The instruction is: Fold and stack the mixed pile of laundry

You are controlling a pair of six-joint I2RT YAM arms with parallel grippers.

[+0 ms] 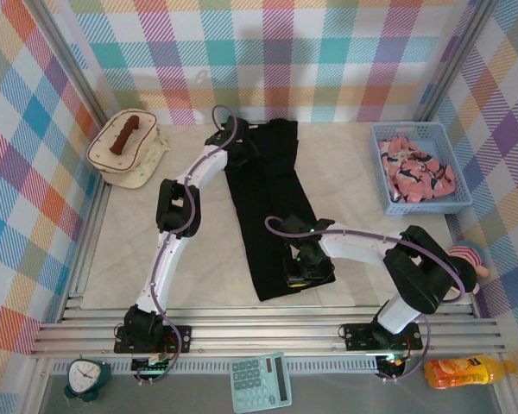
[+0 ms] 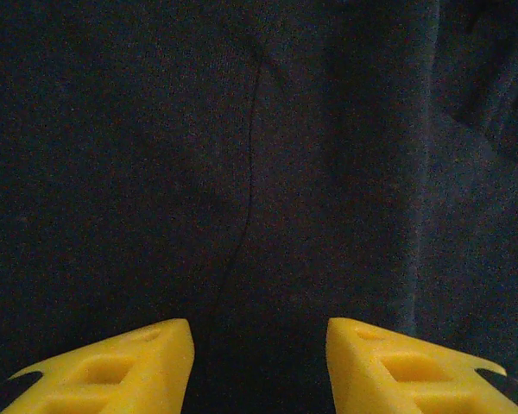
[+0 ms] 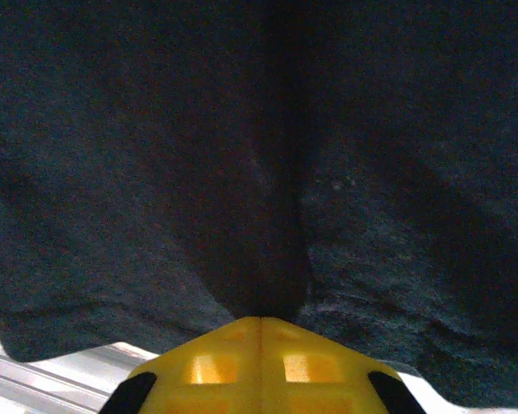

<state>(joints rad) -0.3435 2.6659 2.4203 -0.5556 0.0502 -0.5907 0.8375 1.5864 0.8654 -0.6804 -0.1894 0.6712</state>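
A large black shirt (image 1: pixel 268 194) lies as a long strip down the middle of the table. My left gripper (image 1: pixel 233 147) is at its far left corner; in the left wrist view the left gripper (image 2: pixel 259 345) stands open over the black shirt (image 2: pixel 328 155), yellow fingers (image 2: pixel 129 362) apart. My right gripper (image 1: pixel 304 272) is at the shirt's near end. In the right wrist view the right gripper (image 3: pixel 261 321) is shut, with a fold of the black shirt (image 3: pixel 155 172) pinched at its tips. The pink printed garment (image 1: pixel 417 171) lies crumpled in the blue basket (image 1: pixel 427 208).
A cream quilted bag (image 1: pixel 128 151) with a brown handle sits at the far left. Metal rails (image 1: pixel 268 332) run along the near edge. Beyond them are a clock (image 1: pixel 86 375), a calculator (image 1: pixel 261 382) and an orange bottle (image 1: pixel 466 373).
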